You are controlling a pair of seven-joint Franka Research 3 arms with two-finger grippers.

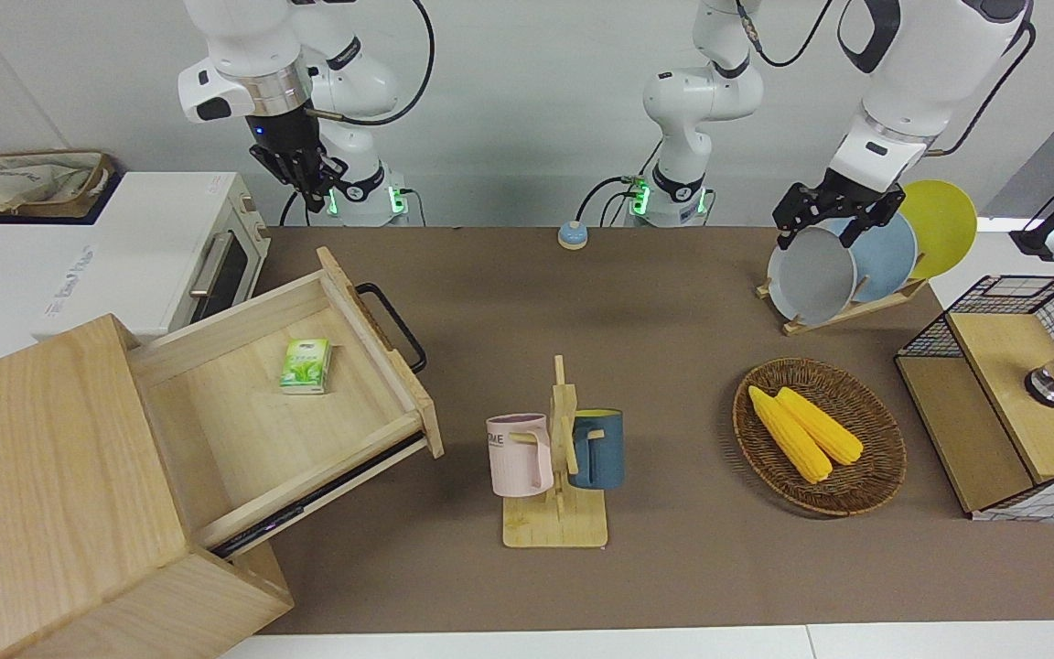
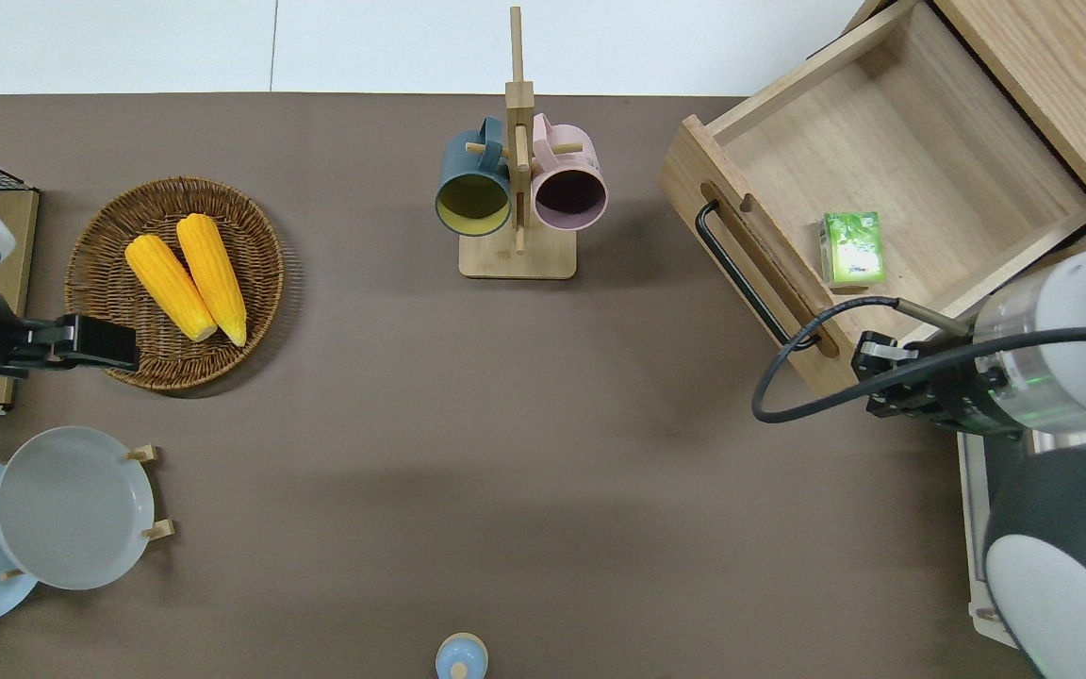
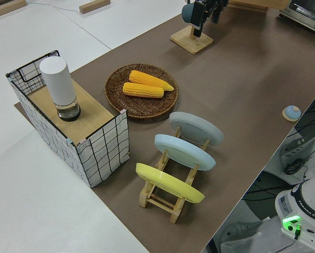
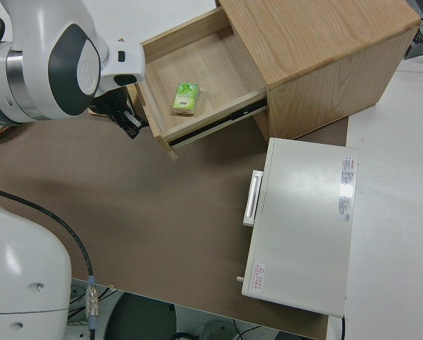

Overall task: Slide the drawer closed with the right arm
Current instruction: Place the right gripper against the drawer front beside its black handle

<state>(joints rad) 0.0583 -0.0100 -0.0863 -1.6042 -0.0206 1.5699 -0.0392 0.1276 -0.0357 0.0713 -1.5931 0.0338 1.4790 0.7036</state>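
The light-wood drawer [image 1: 243, 430] stands pulled far out of the big wood cabinet [image 1: 42, 476], its black loop handle [image 1: 392, 322] facing the middle of the table. A green packet [image 1: 306, 366] lies in it. In the overhead view the drawer [image 2: 920, 160] and handle [image 2: 750, 278] show too. My right gripper [image 2: 873, 372] hangs in the air over the drawer front's corner nearest the robots, clear of the handle. It also shows in the front view [image 1: 303, 178] and the right side view [image 4: 126, 120]. The left arm is parked, its gripper [image 1: 824, 215] empty.
A white toaster oven [image 1: 152, 247] stands beside the cabinet, nearer the robots. A mug rack [image 1: 556, 458] with two mugs stands mid-table. A wicker basket [image 1: 884, 458] with corn, a plate rack [image 1: 847, 256] and a wire-mesh box [image 1: 1012, 394] stand toward the left arm's end.
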